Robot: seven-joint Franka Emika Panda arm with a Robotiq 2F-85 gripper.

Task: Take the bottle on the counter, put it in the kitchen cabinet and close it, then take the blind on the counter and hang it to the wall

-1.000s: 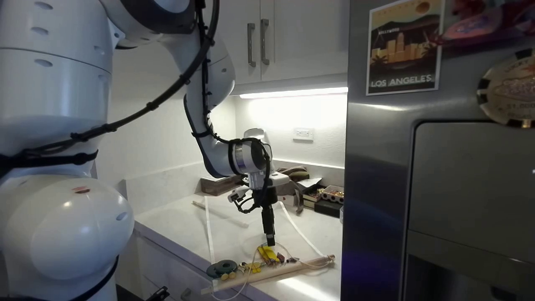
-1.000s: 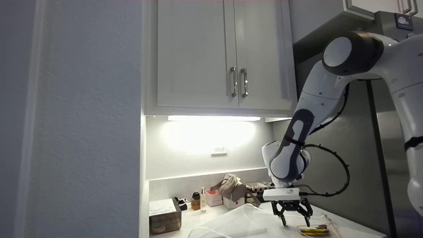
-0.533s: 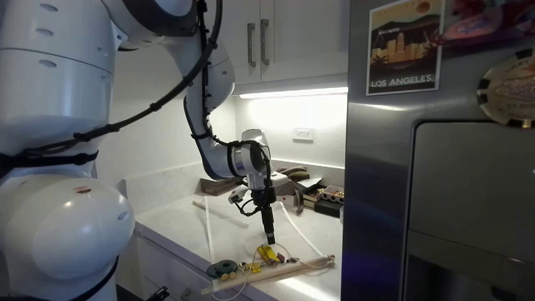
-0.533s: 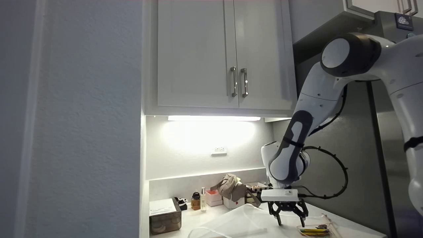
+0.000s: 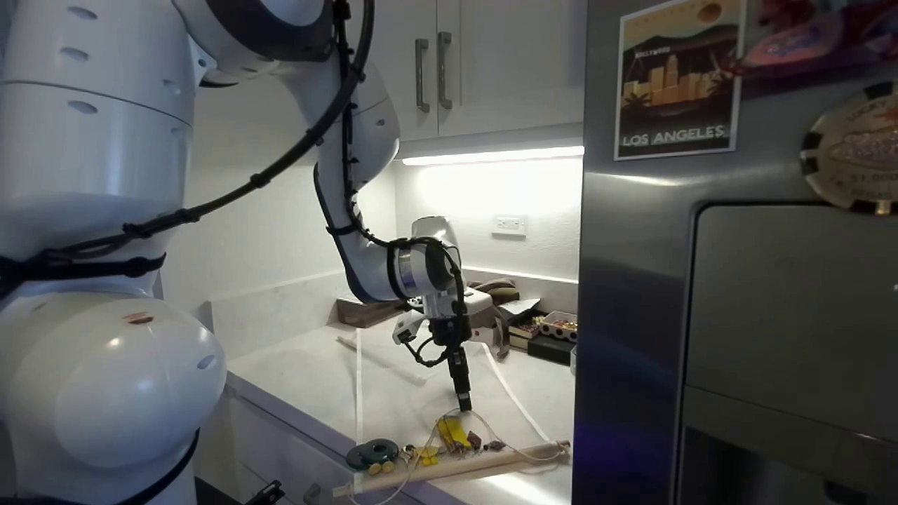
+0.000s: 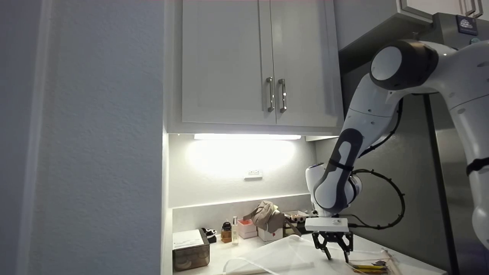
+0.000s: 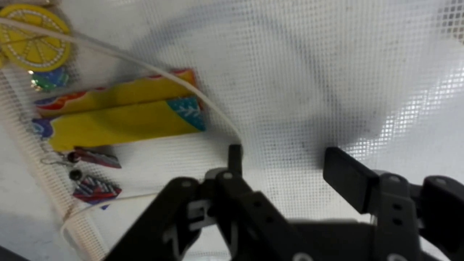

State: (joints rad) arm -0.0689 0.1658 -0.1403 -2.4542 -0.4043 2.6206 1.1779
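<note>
Black two-fingered claw (image 7: 282, 163) is parted, nothing gripped, over the pale mesh blind (image 7: 279, 87) on glossy white counter (image 5: 295, 366); if that thin cream cord (image 7: 214, 106) gets pinched, flat yellow packets (image 7: 123, 124) could be dragged off.

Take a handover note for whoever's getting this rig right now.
Black two-fingered pincer: open, down at the pale translucent mesh blind, nothing visibly gripped.
Blind: spread on the glossy white counter, small flat yellow pieces on it.
Small amber bottle with dark cap: upright on the counter.
White two-door upper cabinet: shut.
Done: cabinet closed; whether any bottle went inside doesn't show.
Left: hang the blind on the plain white wall; check whether this bottle needs stowing.
</note>
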